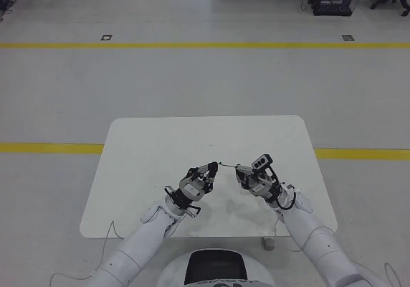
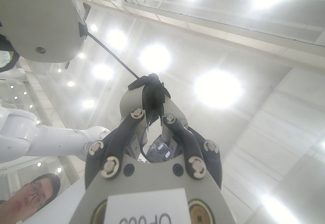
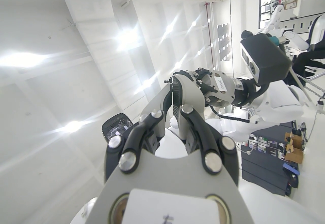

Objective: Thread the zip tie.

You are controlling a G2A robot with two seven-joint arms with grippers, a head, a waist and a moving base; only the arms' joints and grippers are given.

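A thin black zip tie (image 1: 226, 166) hangs in the air between my two grippers, above the middle of the white table (image 1: 162, 143). My left gripper (image 1: 208, 171) is shut on the tie's bunched black head end (image 2: 152, 85). In the left wrist view the strap (image 2: 111, 53) runs straight from my left gripper (image 2: 152, 91) to the edge of the right gripper's grey finger (image 2: 50, 19). My right gripper (image 1: 239, 171) is shut on that far end of the strap. In the right wrist view its fingers (image 3: 175, 98) are pressed together, with the left gripper (image 3: 177, 80) close beyond them.
Both grippers are held well above the tabletop, over its middle. Bare table surface stretches to the back and to both sides. Grey floor with yellow lines (image 1: 205, 45) surrounds the table.
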